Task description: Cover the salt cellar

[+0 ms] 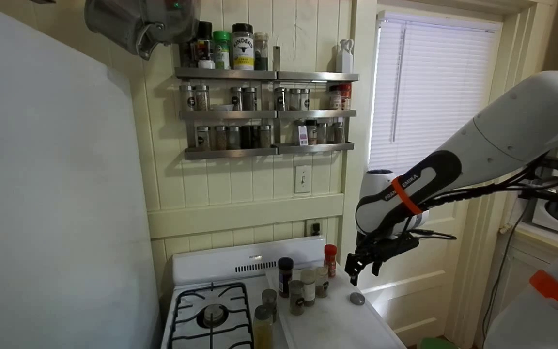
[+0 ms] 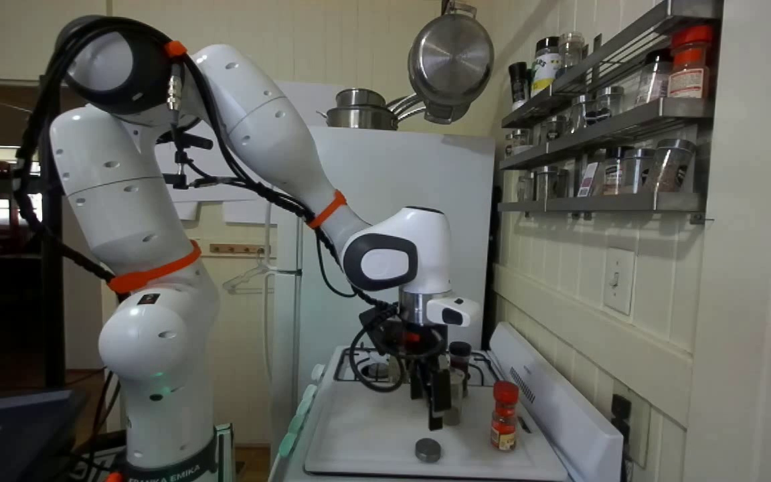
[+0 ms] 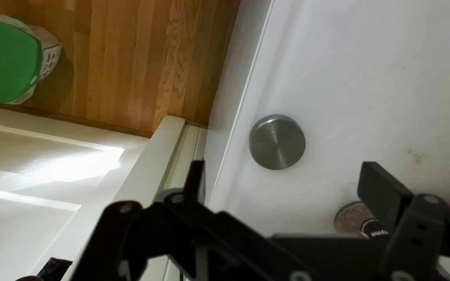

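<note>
A round metal lid [image 1: 357, 298] lies flat on the white stove-top cover near its edge. It also shows in an exterior view [image 2: 428, 450] and in the wrist view [image 3: 277, 142]. My gripper [image 3: 285, 168] is open and empty, with its fingers wide apart. In both exterior views the gripper [image 1: 365, 274] [image 2: 427, 410] hangs above the cover, apart from the lid. Several small glass jars [image 1: 297, 298] stand upright on the cover. One labelled jar [image 3: 350, 219] is partly hidden by a finger in the wrist view. I cannot tell which jar is the salt cellar.
A red-capped bottle [image 1: 330, 261] [image 2: 504, 416] and a dark-capped bottle [image 1: 285, 276] stand on the cover [image 1: 337, 325]. A tall yellowish jar [image 1: 262, 329] stands by the burner grate [image 1: 211, 315]. The stove's backguard [image 1: 196, 266] and spice shelves [image 1: 230, 154] are behind. A refrigerator [image 1: 61, 194] stands beside the stove.
</note>
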Robot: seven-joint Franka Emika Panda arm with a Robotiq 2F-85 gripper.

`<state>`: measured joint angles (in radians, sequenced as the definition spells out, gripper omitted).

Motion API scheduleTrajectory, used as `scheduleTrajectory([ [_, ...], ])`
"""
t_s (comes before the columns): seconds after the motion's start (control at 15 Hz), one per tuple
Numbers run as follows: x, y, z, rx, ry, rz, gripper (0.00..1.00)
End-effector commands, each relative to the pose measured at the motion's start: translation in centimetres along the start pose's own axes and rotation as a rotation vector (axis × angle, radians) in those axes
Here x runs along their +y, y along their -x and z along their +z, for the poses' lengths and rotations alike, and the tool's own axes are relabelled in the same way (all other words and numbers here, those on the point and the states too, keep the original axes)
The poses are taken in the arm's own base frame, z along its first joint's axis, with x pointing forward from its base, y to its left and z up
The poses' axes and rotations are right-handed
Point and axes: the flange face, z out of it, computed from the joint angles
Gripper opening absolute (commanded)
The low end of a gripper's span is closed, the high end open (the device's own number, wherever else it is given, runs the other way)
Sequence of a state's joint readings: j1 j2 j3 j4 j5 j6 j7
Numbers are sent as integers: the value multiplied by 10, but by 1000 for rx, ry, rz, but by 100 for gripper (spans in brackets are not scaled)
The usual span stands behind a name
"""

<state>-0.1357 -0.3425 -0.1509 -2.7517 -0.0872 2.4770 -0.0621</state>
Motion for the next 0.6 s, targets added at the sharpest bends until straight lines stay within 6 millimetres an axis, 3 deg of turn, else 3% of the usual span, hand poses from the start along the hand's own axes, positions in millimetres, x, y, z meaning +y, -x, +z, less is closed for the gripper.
scheduleTrajectory([
  [0.0,-4,1,10,-35,35,5,100],
  [0.53,-2,2,43,-86,41,53,100],
])
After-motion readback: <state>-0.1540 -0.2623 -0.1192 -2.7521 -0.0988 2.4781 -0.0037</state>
